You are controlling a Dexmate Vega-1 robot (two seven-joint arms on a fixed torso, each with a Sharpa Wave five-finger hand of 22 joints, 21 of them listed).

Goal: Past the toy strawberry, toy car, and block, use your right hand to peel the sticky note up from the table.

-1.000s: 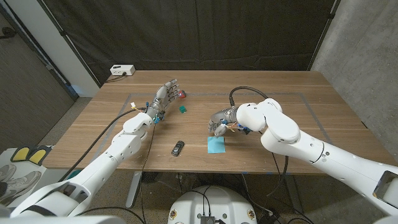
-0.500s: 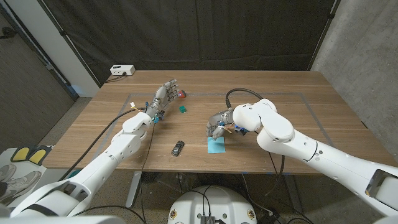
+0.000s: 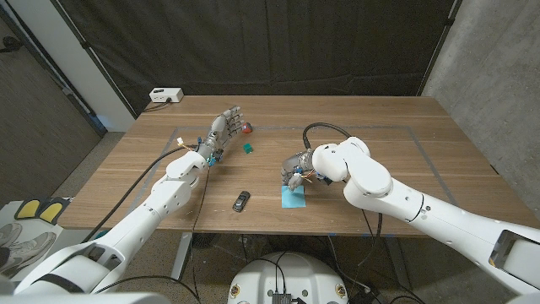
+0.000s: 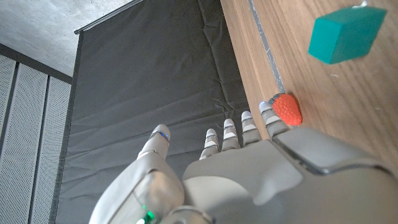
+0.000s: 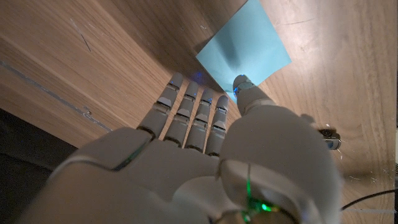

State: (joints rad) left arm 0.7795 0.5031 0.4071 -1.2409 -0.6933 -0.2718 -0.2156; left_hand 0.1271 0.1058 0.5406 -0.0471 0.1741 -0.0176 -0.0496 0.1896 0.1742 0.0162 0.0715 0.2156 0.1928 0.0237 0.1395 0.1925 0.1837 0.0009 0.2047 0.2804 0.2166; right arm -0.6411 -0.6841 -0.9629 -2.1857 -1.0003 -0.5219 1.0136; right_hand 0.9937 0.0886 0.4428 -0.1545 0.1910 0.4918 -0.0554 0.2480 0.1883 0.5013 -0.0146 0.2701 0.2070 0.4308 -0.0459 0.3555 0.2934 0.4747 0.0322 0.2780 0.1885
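Right robot hand [image 3: 295,173] sat low at frame centre in the head view, fingertips down at the upper edge of the blue sticky note [image 3: 294,197]. We noted the note lay below centre on the bench [image 3: 439,160], with the toy car [image 3: 241,201] just to its left. The toy strawberry [image 3: 247,128] and green block [image 3: 249,148] stood close together, higher up and left of centre.

In the right wrist view the thumb tip [image 5: 241,85] pressed on the note's edge, fingers [image 5: 186,112] bunched alongside on bare wood. We saw nothing pinched yet; the note looked flat but for a faint crease.

Our judgement: the step was catching an edge. We would drag the thumb lightly to curl a free corner, close a finger beneath it, then lift slowly and at a slant so the paper peels rather than tears or slides.

Left robot hand [image 3: 224,133] stood upright and spread beside the strawberry, empty.
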